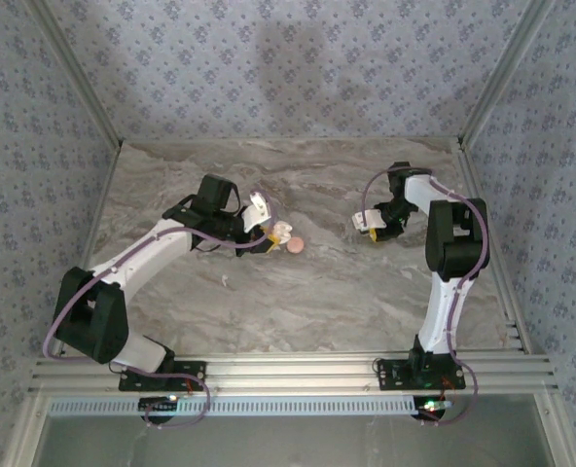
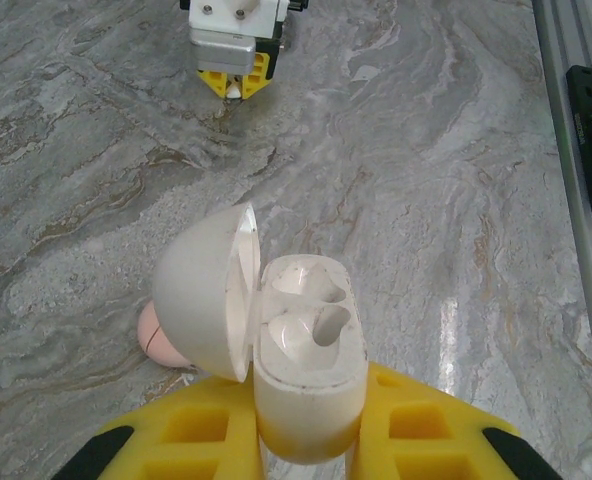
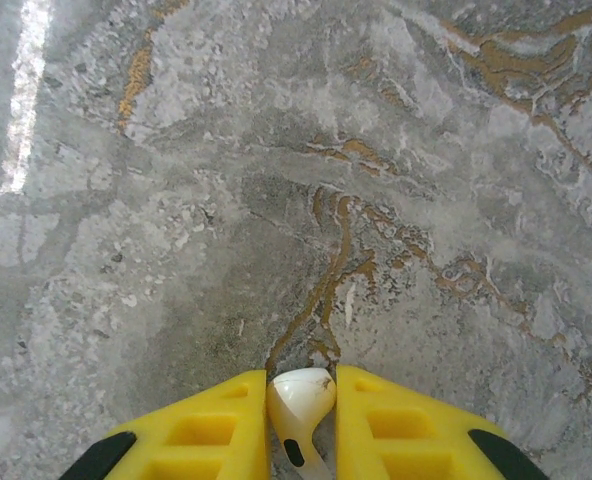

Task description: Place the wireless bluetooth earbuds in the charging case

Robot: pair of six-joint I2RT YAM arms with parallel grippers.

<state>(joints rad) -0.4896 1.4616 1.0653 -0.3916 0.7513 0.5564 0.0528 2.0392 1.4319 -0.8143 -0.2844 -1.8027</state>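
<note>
The open charging case (image 2: 311, 380) is held in the left claw (image 2: 301, 400) just above the desk (image 2: 456, 200), and a seated earbud (image 2: 326, 325) appears to occupy one well. A second earbud (image 3: 301, 395) is pinched in the right claw (image 3: 301, 378), well apart from the case. The pick-up is judged in hand. Next it must be carried over and aligned with the empty well.
</note>
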